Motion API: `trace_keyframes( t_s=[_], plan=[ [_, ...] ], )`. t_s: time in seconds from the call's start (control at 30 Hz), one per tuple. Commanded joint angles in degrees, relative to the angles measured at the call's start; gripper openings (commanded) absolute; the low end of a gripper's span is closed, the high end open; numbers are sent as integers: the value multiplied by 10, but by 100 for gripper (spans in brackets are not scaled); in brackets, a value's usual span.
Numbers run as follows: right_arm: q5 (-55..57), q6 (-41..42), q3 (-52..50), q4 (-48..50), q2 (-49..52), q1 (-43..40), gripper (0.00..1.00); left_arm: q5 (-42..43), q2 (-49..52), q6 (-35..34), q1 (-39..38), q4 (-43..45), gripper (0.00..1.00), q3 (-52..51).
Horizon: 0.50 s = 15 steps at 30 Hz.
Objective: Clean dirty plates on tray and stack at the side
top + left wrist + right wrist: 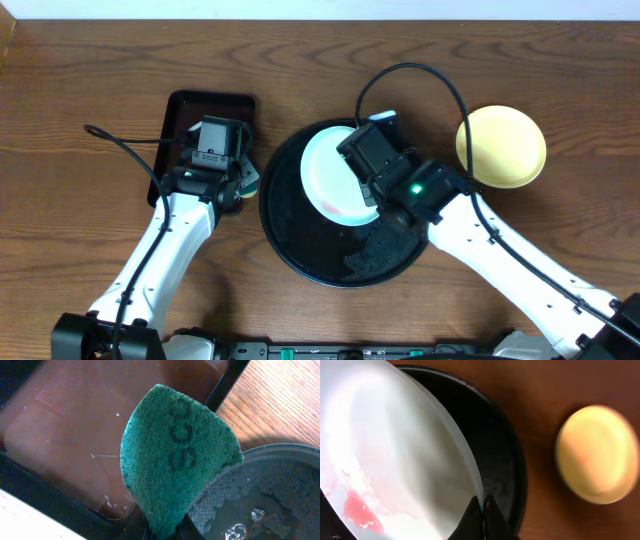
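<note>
A pale white plate (325, 178) lies over the back middle of the round black tray (300, 240). A red smear (360, 512) marks its face. My right gripper (484, 510) is shut on this plate's (395, 450) right rim, one finger above and one below. From above, the right gripper (362, 168) covers that rim. A clean pale yellow plate (500, 147) sits on the table to the right of the tray. My left gripper (170, 532) is shut on a green scouring sponge (175, 455), hanging between the two trays, left of the black tray's rim (280, 455).
A rectangular dark brown tray (190, 115) holding water lies at the left, under my left gripper (240, 185). Foam and bubbles (375, 250) sit on the black tray's near floor. Bare wooden table surrounds everything.
</note>
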Motion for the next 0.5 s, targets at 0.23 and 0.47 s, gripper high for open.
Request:
trace_keyframes(
  t_s=[0.23, 0.47],
  plan=[
    [207, -112, 10, 12, -12, 60, 1, 3, 7, 6, 3, -3, 8, -9],
    [330, -180, 10, 28, -12, 110, 1, 3, 8, 6, 3, -3, 8, -9]
  ],
)
